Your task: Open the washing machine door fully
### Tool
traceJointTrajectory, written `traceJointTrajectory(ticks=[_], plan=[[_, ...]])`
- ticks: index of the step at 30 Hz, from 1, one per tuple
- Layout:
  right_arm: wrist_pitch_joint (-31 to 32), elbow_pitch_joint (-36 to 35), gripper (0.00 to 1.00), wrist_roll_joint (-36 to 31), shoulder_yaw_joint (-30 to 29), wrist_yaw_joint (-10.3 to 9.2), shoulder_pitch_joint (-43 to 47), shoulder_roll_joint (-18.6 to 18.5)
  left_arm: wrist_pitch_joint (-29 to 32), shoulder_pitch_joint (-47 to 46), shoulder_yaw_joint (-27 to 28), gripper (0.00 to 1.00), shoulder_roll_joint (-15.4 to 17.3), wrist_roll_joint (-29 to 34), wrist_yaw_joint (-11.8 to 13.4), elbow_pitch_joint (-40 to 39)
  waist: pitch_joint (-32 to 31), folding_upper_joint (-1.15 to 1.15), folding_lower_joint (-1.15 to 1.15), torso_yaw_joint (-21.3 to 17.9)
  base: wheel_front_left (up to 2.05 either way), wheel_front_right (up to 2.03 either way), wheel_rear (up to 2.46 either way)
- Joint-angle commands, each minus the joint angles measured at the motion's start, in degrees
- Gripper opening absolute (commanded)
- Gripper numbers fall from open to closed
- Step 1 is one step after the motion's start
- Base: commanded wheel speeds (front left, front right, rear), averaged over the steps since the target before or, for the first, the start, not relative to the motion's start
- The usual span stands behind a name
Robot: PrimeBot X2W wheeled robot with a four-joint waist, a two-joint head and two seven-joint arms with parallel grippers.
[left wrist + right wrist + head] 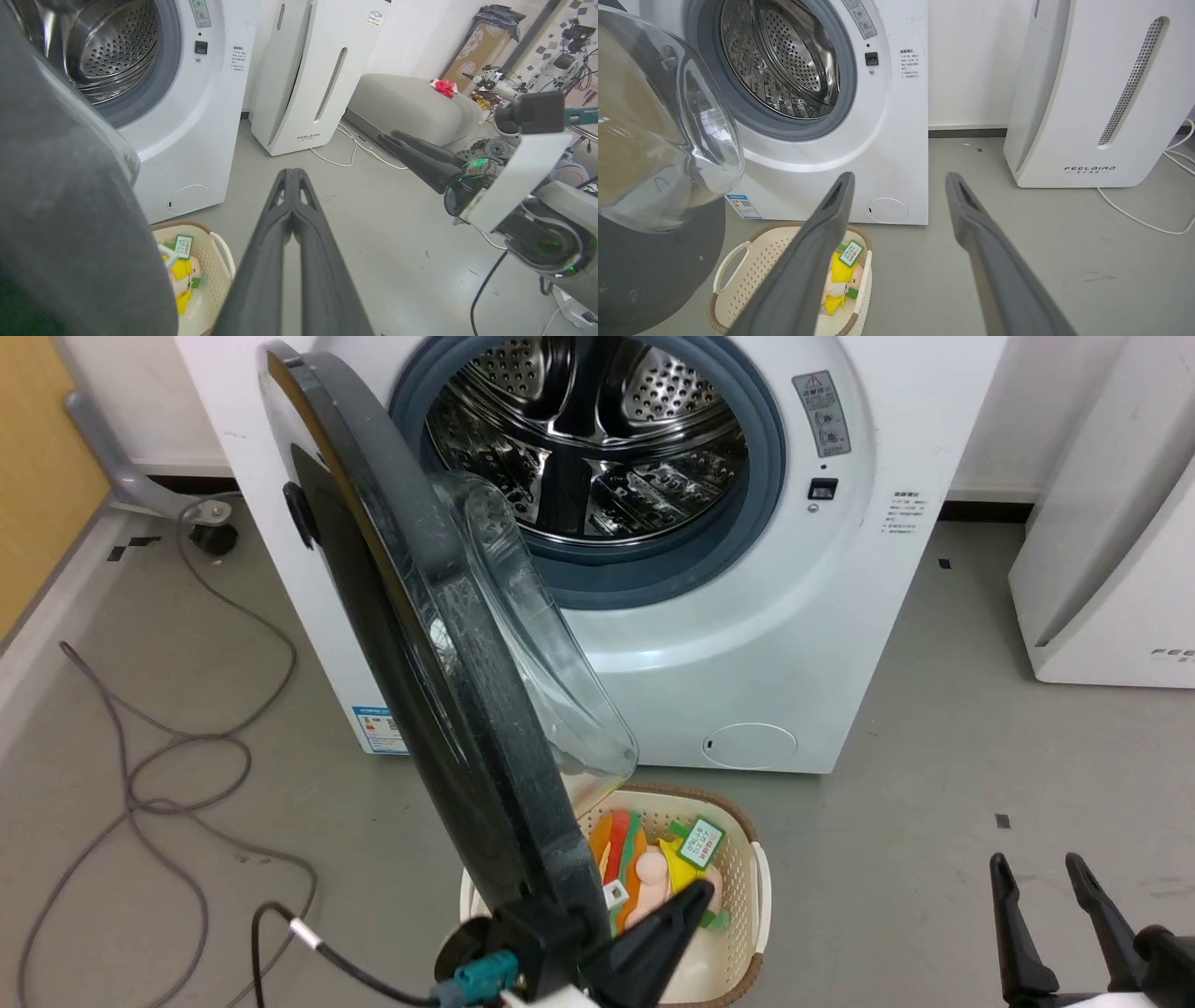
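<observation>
**Door part-open, wider swing needed**

The large round glossy black washing machine door [439, 691] is standing swung out just left of our left gripper [292, 171], whose fingers are pressed together on nothing. We are judging it part-open: next, we are pushing its inner face further away from the white washing machine [747, 644]. Our right gripper [899, 176] is gaping, empty. Beyond it, the tall white appliance [1087, 93] is showing roughly "FEELBIRD".

The washing machine [747, 644] is white; its steel drum [597, 439] is dotted with holes and ringed by a blue-grey gasket [653, 583]. The door [373, 644] is glossy black around clear glass. Beside the black left pincer [290, 173], a cream lattice basket [738, 896], brown-rimmed, holds yellow and orange.
</observation>
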Motion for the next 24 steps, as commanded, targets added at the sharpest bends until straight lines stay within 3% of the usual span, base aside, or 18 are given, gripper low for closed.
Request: traceJointTrajectory(ticks=[1, 5, 16, 17, 24], plan=[[0.1, 0.1, 1.00, 0.3, 0.1, 0.03, -0.9, 0.2, -0.5, -1.2, 0.3, 0.00, -0.4, 0.4, 0.3, 0.8, 0.1, 0.00, 0.00, -0.1, 0.00, 0.00, 0.00], [0.0, 0.5, 1.00, 0.5, 0.2, 0.03, -1.2, 0.2, -1.3, -2.5, 0.8, 0.00, -1.3, 0.8, 1.0, 3.0, 0.3, 0.00, 0.00, -0.5, 0.00, 0.00, 0.00], [-0.6, 2.8, 1.00, 1.4, -0.5, 0.03, -1.6, 0.2, -2.5, -1.1, 2.9, 0.00, -1.3, 2.2, 6.0, 3.9, 0.1, 0.00, 0.00, 0.5, 0.00, 0.00, 0.00], [-0.8, 3.2, 1.00, 1.2, -0.6, 0.03, -1.5, 0.2, -2.3, 0.7, 3.7, 0.00, -1.1, 2.1, 8.0, 2.5, -0.4, 0.00, 0.00, 1.3, 0.00, 0.00, 0.00], [-1.5, 3.4, 1.00, 1.6, -1.2, 0.03, -1.2, 0.2, -2.4, 6.1, 5.8, 0.00, -0.2, 1.0, 11.9, -1.8, -1.2, 0.00, 0.00, 4.4, 0.00, 0.00, 0.00]])
